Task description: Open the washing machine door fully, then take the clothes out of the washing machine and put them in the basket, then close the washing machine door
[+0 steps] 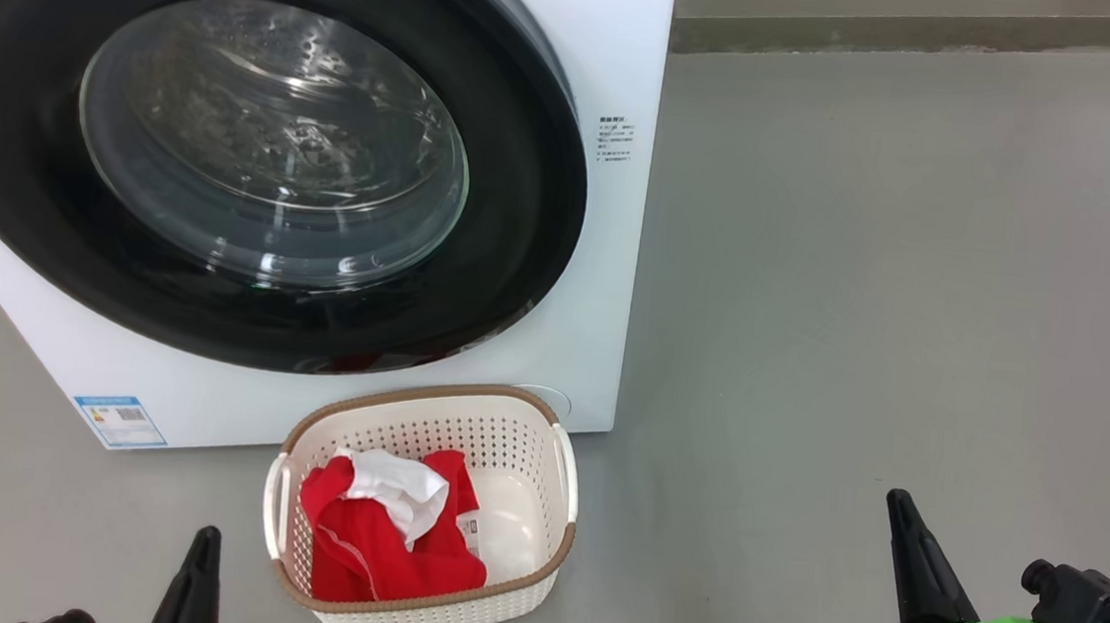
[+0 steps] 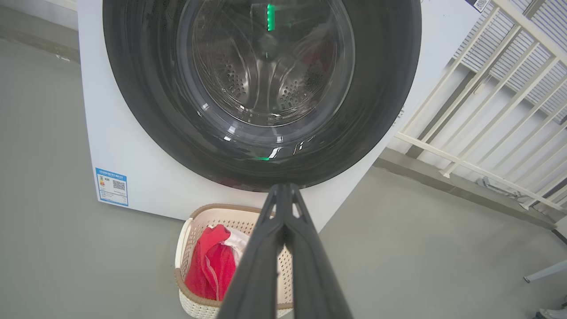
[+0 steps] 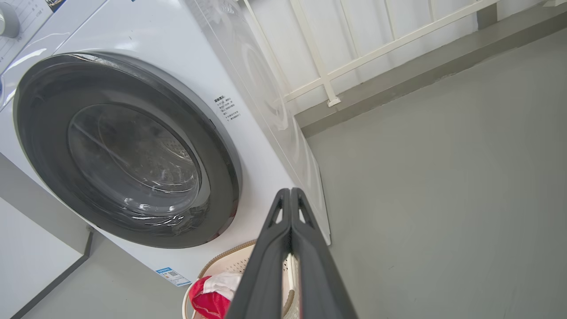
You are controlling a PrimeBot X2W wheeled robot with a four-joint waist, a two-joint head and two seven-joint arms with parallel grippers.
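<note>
The washing machine (image 1: 625, 50) stands ahead with its black-rimmed door (image 1: 261, 145) flush against the front, its glass window showing the steel drum. On the floor before it sits the cream basket (image 1: 557, 470), holding the red and white clothes (image 1: 389, 526). My left gripper (image 1: 197, 561) is shut and empty, low at the left of the basket; in the left wrist view its fingertips (image 2: 283, 190) point at the door's lower rim (image 2: 248, 173). My right gripper (image 1: 904, 527) is shut and empty, well right of the basket, its tips (image 3: 290, 195) aimed past the machine's corner.
Grey floor (image 1: 865, 276) spreads to the right of the machine. A white railing (image 2: 487, 88) and a low kerb (image 1: 933, 39) run behind. A blue label (image 1: 120, 421) is stuck at the machine's lower left.
</note>
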